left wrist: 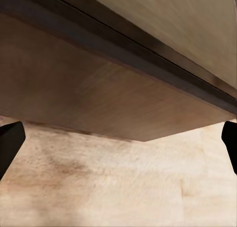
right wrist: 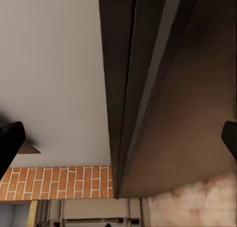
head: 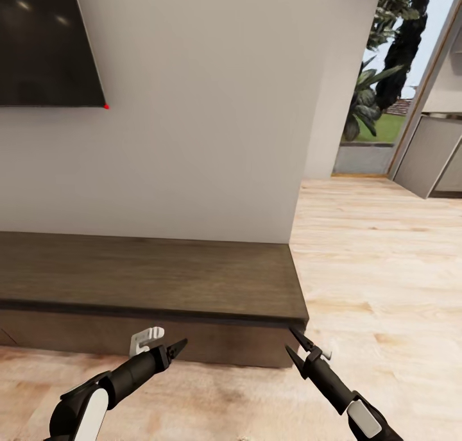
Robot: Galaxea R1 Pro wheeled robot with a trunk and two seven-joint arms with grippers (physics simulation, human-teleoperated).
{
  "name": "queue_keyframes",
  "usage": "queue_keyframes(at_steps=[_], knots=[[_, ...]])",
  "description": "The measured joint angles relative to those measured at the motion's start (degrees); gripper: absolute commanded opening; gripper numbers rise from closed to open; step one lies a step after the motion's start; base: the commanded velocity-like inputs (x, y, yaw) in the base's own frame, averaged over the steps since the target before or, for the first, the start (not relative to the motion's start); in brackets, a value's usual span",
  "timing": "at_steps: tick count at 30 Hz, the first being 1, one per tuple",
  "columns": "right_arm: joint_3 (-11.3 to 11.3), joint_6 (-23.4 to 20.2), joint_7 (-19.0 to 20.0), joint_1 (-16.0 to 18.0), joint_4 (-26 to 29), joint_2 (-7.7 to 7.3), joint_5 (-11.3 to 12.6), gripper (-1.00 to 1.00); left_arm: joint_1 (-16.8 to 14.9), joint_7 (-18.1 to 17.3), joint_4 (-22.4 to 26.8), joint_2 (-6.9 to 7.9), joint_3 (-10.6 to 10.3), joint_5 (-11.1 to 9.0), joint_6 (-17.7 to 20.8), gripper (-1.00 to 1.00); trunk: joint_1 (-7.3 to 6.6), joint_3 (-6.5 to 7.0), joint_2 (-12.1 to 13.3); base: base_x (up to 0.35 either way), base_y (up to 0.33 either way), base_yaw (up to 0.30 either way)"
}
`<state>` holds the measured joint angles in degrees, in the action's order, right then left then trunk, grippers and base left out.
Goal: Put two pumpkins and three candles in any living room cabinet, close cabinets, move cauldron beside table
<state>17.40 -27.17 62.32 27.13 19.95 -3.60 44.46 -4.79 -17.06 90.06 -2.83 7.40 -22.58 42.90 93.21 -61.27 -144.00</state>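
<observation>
So right in front of me is the cabinet [head: 147, 277], that long low dark-brown wood unit sitting on the light wood floor, pushed up against the white living-room wall just below the TV. Its top is flat and bare, with a slightly darker lip running along the front edge. The front panel under that lip looks flush and shut at this end, no handles on it. From my left wrist I see the same front [left wrist: 98, 93] from low down, plain brown wood meeting the floor. From my right wrist its long front shows at a steep slant.
</observation>
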Motion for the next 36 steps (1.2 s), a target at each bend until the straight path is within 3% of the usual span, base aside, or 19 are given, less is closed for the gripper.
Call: queue_keyframes(at_steps=[10, 36], knots=[[0.02, -0.04, 0.03, 0.00, 0.00, 0.00, 0.00, 1.00, 0.00, 0.00, 0.00, -0.01, 0.00, 0.00, 0.00, 1.00, 0.15, -1.33, -0.08, 0.000, 0.000, 0.000], [0.03, -0.04, 0.05, 0.00, 0.00, 0.00, 0.01, 1.00, 0.07, 0.00, 0.01, -0.01, 0.00, -0.01, -0.09, 1.00, 0.15, -1.34, -0.09, 0.049, 0.000, 0.000]])
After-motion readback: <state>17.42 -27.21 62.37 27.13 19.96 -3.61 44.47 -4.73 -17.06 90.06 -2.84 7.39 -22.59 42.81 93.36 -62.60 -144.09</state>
